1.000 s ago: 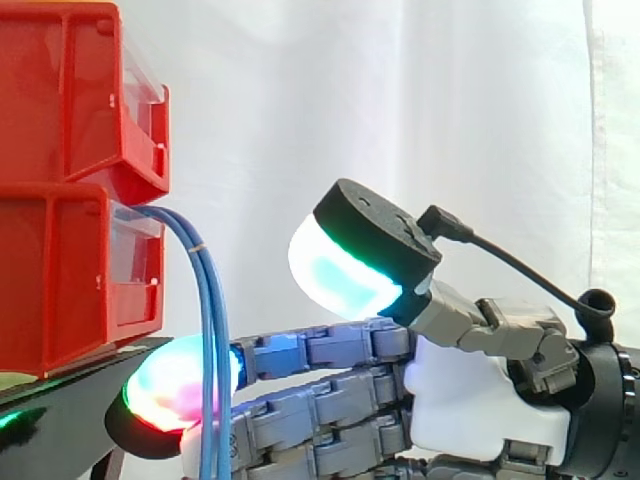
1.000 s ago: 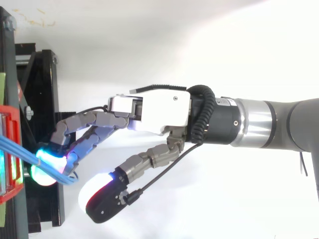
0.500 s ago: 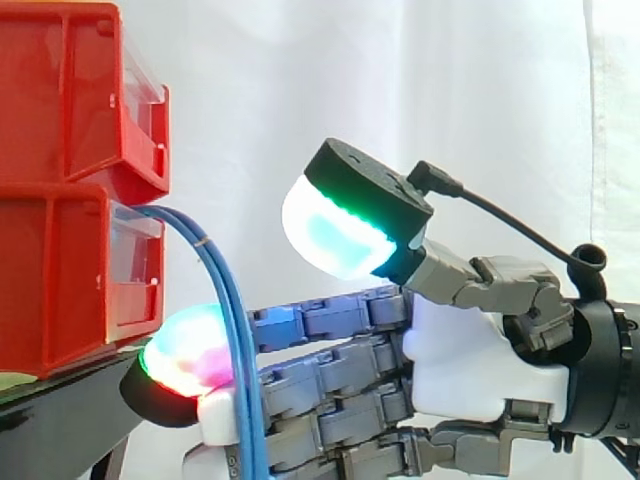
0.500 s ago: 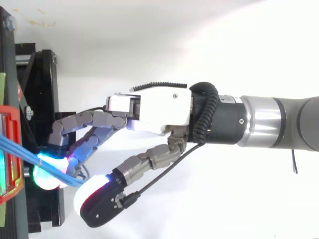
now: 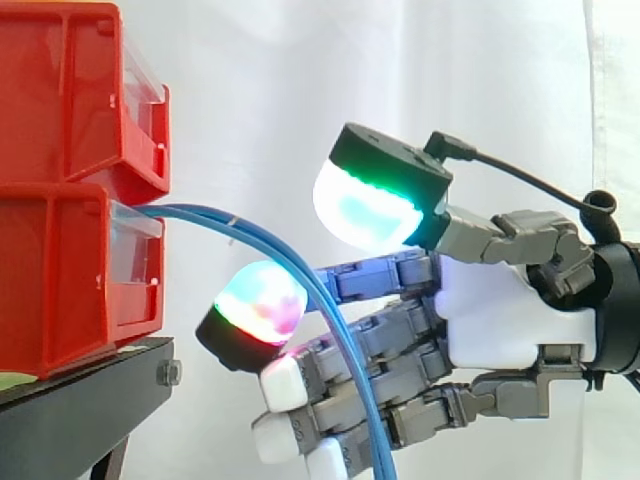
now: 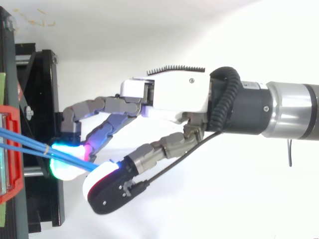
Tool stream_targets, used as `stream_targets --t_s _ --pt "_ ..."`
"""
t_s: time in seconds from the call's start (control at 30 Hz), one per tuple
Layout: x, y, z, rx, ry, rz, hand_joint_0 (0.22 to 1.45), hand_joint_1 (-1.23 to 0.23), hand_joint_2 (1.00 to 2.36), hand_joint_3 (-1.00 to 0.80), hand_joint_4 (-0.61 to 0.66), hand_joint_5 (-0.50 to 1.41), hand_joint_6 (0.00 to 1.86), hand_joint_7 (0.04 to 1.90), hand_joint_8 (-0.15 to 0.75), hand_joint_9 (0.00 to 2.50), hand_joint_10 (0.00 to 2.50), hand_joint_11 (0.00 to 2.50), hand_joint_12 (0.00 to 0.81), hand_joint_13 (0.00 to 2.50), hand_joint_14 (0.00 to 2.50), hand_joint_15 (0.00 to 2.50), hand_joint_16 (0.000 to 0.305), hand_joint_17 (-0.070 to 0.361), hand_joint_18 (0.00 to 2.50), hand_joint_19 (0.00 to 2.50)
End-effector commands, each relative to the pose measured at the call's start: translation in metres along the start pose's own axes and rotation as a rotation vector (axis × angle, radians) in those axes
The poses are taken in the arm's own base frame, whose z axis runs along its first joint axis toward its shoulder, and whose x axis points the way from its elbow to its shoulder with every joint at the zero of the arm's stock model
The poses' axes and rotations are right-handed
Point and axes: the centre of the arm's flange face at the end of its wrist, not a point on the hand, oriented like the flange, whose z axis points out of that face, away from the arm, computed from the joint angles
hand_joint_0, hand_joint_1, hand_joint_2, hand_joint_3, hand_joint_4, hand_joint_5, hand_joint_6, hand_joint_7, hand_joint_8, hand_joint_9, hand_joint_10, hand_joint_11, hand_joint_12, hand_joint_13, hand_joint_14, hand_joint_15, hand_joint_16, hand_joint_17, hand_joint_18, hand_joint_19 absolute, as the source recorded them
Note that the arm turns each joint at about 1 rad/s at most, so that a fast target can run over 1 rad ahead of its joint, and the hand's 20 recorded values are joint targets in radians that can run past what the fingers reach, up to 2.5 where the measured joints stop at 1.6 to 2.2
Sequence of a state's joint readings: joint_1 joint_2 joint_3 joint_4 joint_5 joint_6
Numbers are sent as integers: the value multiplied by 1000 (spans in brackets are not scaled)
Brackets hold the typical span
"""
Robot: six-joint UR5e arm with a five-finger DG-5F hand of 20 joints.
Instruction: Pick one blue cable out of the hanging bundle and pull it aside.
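**Blue cables slanted across a spread hand**

Out of the lower of the red bins (image 5: 70, 200), which are set on a black stand (image 5: 80, 400), the blue cables (image 5: 200, 213) are stretched rightward and down. Right of the bins they are laid across the bent fingers (image 5: 390, 350) of the hand (image 5: 510, 320). The hand is held spread, with the thumb raised apart. A white curtain (image 5: 300, 80) is seen behind.

Blue cables (image 5: 190, 210) cut off at bottom edge, red bins (image 5: 60, 240) cropped at left, arm (image 6: 289, 109) cropped at right.

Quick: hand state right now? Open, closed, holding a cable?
Hand: partly open. The blue cables slant from the red bin across it, but a grip is not visible.
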State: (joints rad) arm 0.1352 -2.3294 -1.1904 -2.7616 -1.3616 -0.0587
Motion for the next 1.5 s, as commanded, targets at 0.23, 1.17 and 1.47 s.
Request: stream_targets --t_s 0.23,1.17,1.47 --pt "-21 -5 -6 56 -66 -2 555 -677 1001 -488 137 -73 516 1234 257 743 11 312 337 673 14 330 46 103 556 512" --pt "13 14 4 -8 -105 -24 568 -729 1022 -173 71 -161 831 810 270 753 13 408 343 678 13 354 47 105 584 538" --pt "10 12 2 14 -102 -11 613 -831 1020 -217 -26 -178 886 654 266 747 14 437 340 696 14 365 46 104 611 530"
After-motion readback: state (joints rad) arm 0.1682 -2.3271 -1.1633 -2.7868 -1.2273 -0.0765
